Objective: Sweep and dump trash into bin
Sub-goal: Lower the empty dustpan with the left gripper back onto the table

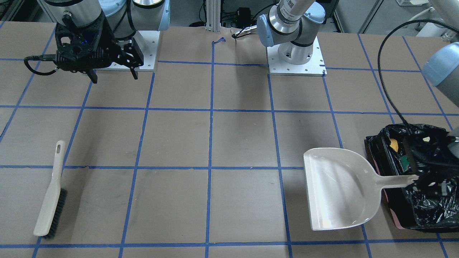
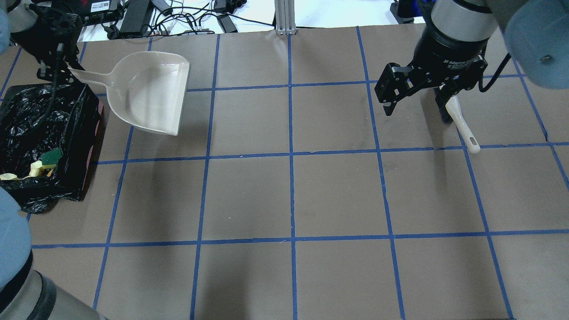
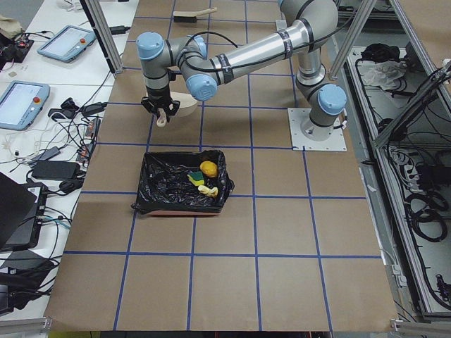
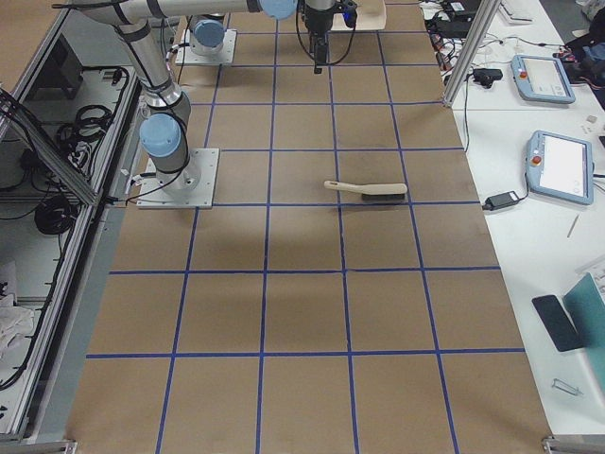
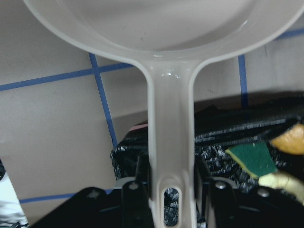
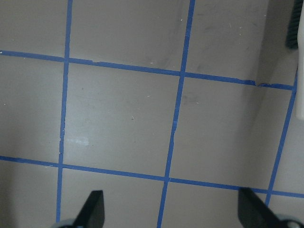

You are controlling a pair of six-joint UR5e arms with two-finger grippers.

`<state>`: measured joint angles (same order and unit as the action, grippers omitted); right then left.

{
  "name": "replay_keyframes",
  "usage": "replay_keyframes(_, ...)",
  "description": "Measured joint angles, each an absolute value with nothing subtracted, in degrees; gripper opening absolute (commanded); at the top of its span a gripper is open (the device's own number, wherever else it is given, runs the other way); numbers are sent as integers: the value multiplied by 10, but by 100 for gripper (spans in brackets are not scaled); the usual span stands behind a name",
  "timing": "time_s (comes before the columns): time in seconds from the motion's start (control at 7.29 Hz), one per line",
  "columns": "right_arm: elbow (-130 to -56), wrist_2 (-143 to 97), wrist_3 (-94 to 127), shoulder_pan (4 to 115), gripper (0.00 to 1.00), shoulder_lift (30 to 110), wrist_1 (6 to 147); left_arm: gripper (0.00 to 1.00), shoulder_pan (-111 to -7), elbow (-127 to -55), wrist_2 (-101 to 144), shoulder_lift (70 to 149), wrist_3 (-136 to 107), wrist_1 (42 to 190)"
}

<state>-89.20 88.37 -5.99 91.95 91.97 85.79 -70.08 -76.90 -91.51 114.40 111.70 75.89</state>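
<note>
My left gripper [image 1: 417, 180] is shut on the handle of the cream dustpan [image 1: 337, 190], over the far end of the bin [image 1: 430, 211]. The left wrist view shows the handle [image 5: 170, 142] between the fingers [image 5: 141, 183]. The pan [image 2: 146, 89] is empty and hangs in the air beside the bin [image 2: 26, 115]. The trash lies inside the black bag: a yellow-brown lump [image 3: 208, 169], a green-backed sponge [image 2: 52, 155] and a cream slice [image 2: 35, 170]. My right gripper [image 2: 415, 100] is open and empty, held high above the table.
A cream hand brush with black bristles [image 1: 52, 193] lies on the table under and beside my right gripper; it also shows in the overhead view [image 2: 462, 126]. The arm bases [image 1: 296, 57] stand at the table's robot side. Blue tape lines grid the brown tabletop.
</note>
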Motion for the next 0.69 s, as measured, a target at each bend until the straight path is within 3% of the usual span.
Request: replay_keyframes(0.69, -895, 886, -67, 918, 100, 919, 854, 10, -771, -801, -924, 1196, 1047, 701)
